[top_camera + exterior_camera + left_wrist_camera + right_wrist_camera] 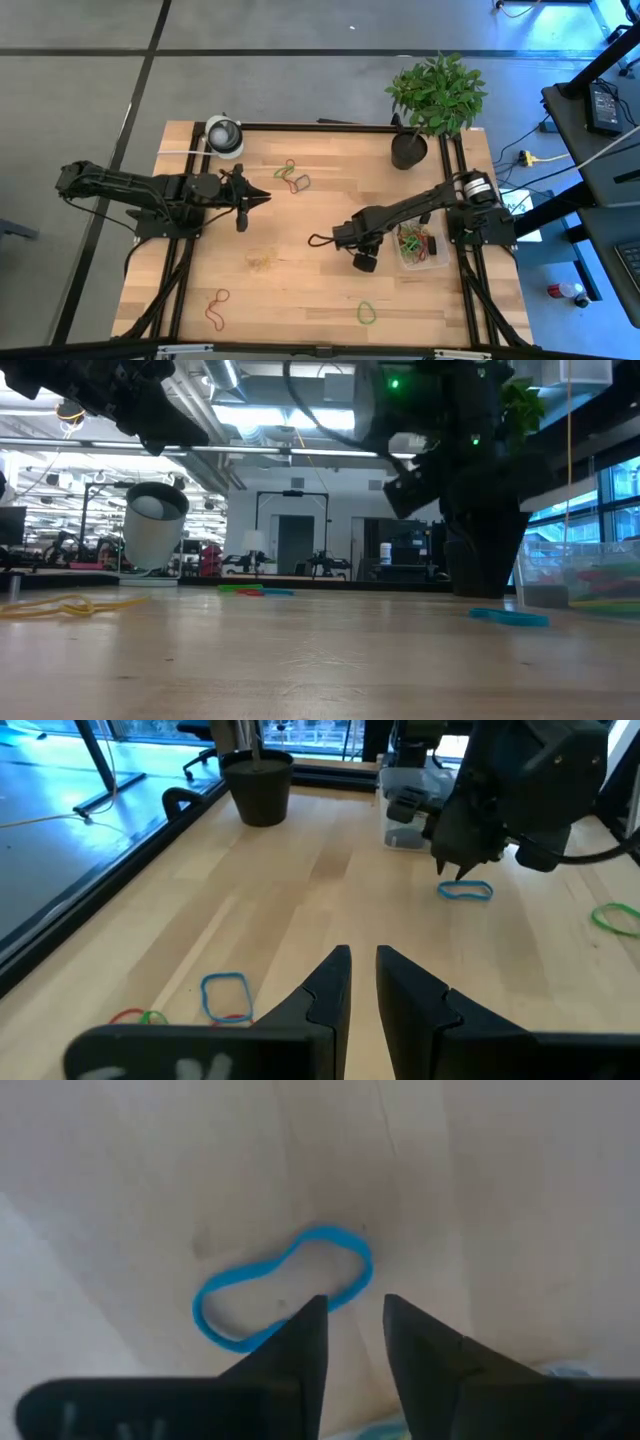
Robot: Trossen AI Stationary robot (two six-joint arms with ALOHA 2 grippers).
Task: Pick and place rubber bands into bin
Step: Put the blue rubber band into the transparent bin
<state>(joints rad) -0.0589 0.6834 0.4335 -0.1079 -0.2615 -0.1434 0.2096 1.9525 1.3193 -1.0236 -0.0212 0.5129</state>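
A blue rubber band [322,1234] lies flat on the wooden table [300,280], left of the bin [420,250]. The bin is a clear container at the table's right edge with several coloured bands inside. My right gripper [355,1315] points down just over the blue band's near end, open, with nothing between its fingers. From the left wrist view its fingertips [455,870] stand a little above the band [465,890]. My left gripper [363,970] hovers over the table's left half [262,199]. Its fingers are a narrow gap apart and hold nothing.
Loose bands lie about: a red, green and blue cluster [292,178] at the far middle, a yellow one [262,261], a red one [217,308] and a green one [367,313] near the front. A black plant pot [410,150] and a white lamp [224,135] stand at the far edge.
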